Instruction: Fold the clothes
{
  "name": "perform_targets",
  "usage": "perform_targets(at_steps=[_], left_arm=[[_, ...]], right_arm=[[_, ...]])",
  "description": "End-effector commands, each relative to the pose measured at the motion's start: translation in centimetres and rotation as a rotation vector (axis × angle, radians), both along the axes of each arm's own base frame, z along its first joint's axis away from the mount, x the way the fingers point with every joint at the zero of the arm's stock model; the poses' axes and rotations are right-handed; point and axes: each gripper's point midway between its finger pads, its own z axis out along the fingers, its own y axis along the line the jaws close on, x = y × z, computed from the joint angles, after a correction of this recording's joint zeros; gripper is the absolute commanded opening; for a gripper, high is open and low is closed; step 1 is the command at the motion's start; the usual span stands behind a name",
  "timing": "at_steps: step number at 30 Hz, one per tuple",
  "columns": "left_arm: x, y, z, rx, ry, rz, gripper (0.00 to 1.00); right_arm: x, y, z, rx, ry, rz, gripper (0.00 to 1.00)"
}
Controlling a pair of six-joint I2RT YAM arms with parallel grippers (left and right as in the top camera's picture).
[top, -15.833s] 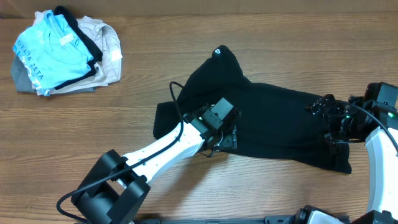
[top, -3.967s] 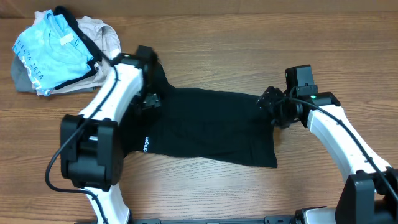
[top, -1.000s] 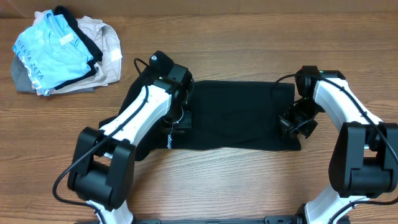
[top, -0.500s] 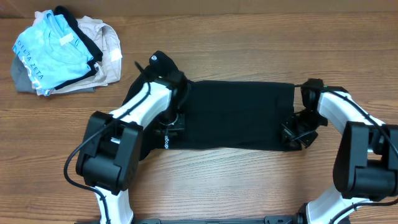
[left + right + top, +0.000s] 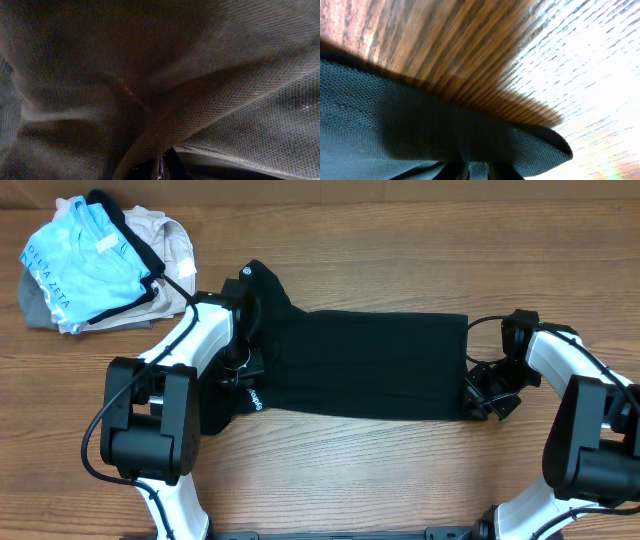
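Note:
The black T-shirt (image 5: 370, 365) lies across the middle of the table as a long, flat band. Its left end is bunched up, with a small white hem logo (image 5: 252, 396) showing. My left gripper (image 5: 245, 375) is at that left end, shut on the fabric. In the left wrist view, dark cloth (image 5: 150, 75) fills the frame and runs into the closed jaws of the left gripper (image 5: 161, 171). My right gripper (image 5: 483, 395) is at the shirt's lower right corner. In the right wrist view, a fold of the shirt (image 5: 395, 130) is pinched in the right gripper (image 5: 470, 171).
A pile of other garments sits at the far left corner, with a light blue shirt (image 5: 80, 265) on top of beige cloth (image 5: 175, 250) and grey cloth. Bare wooden tabletop (image 5: 400, 480) surrounds the shirt.
Both grippers have moved to the left, the left one farther than the right one. The shirt's left end has shifted left.

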Motion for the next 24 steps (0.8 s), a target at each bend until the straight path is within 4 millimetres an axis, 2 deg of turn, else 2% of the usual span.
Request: perform_targets(at_steps=[1,6,10,15,17,18,19,20,21,23,24], left_arm=[[-0.8,2.6,-0.3,0.091,0.038,-0.012,0.09],[-0.8,2.7,1.0,0.099,0.023,-0.012,0.11],[-0.6,2.7,3.0,0.097,0.001,-0.011,0.11],[0.2,3.0,7.1,0.108,-0.092,0.014,0.13],[0.8,2.9,9.3,0.098,-0.15,0.017,0.18],[1.1,2.8,10.2,0.09,-0.178,0.019,0.26],[1.4,2.7,11.2,0.082,-0.207,0.02,0.42],[1.7,2.5,12.0,0.073,-0.237,0.022,0.7],[2.1,2.3,12.9,0.061,-0.268,0.024,0.89],[3.6,1.7,14.4,0.023,-0.341,0.011,0.95],[4.4,1.3,15.1,0.004,-0.374,-0.002,0.96]], right_arm=[[0.3,-4.0,-0.1,-0.13,-0.011,-0.049,0.14],[1.1,-5.9,1.6,-0.132,-0.024,-0.092,0.14],[1.7,-7.2,3.2,-0.14,-0.028,-0.121,0.11],[3.0,-7.8,5.8,-0.143,-0.05,-0.11,0.1],[3.8,-8.1,7.3,-0.149,-0.072,-0.111,0.1],[4.3,-8.2,8.0,-0.151,-0.087,-0.111,0.11],[5.0,-8.2,8.7,-0.143,-0.114,-0.096,0.14],[5.9,-7.9,9.4,-0.119,-0.158,-0.06,0.17],[7.0,-7.4,10.3,-0.084,-0.214,-0.021,0.26],[8.7,-6.8,11.6,-0.035,-0.297,0.02,0.61],[9.4,-6.6,12.1,-0.023,-0.333,0.022,0.75]])
